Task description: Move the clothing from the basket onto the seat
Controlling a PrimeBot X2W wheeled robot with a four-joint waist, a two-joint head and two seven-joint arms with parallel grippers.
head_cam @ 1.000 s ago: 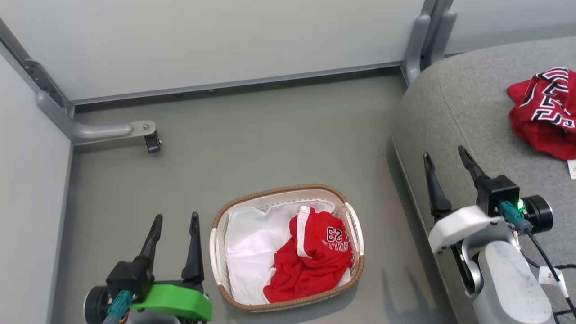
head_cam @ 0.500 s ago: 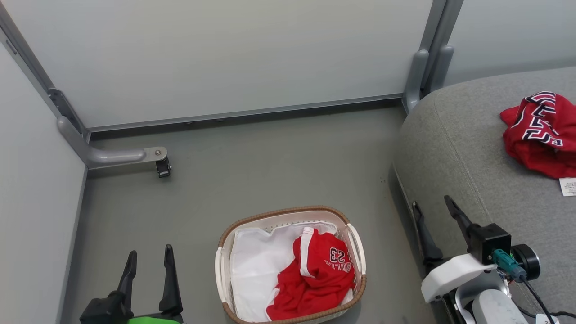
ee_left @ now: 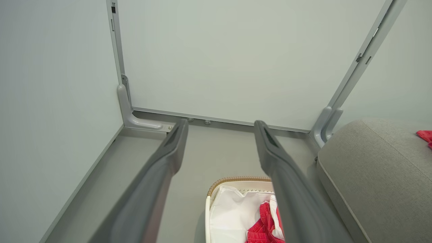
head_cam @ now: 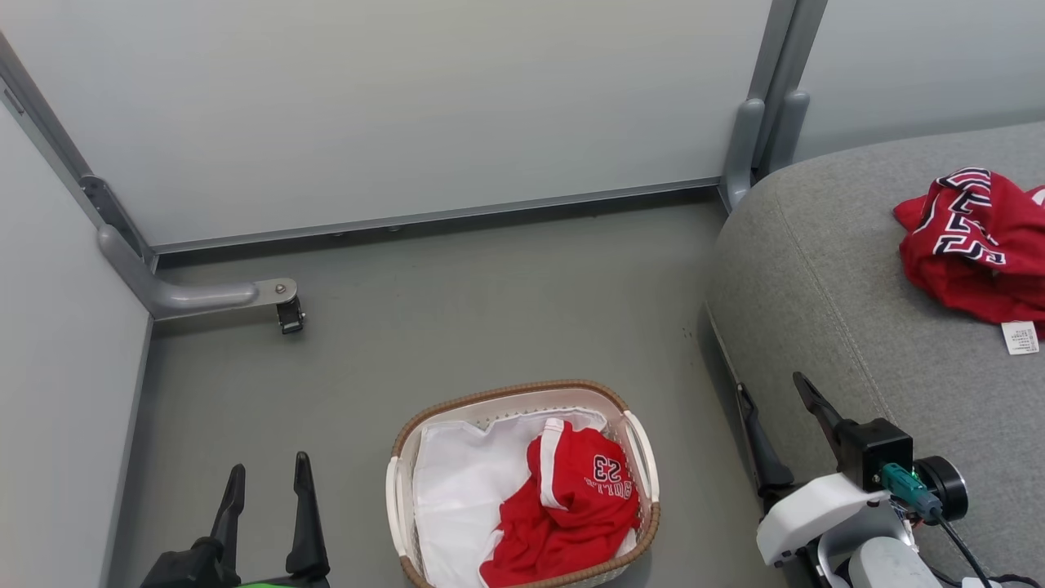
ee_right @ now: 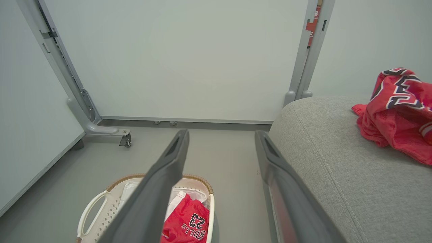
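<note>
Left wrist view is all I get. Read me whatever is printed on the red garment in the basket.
Observer: The red basketball garment in the basket carries the number 23 and the word BULLS, legible in the right wrist view.
Operator: Report what clothing is on the seat.
Observer: A second red garment, crumpled, with black-and-white lettering, lies on the grey seat.
Operator: Give me the right gripper.
Observer: The right gripper is open and empty, at the seat's edge, to the right of the basket and not touching it.
</note>
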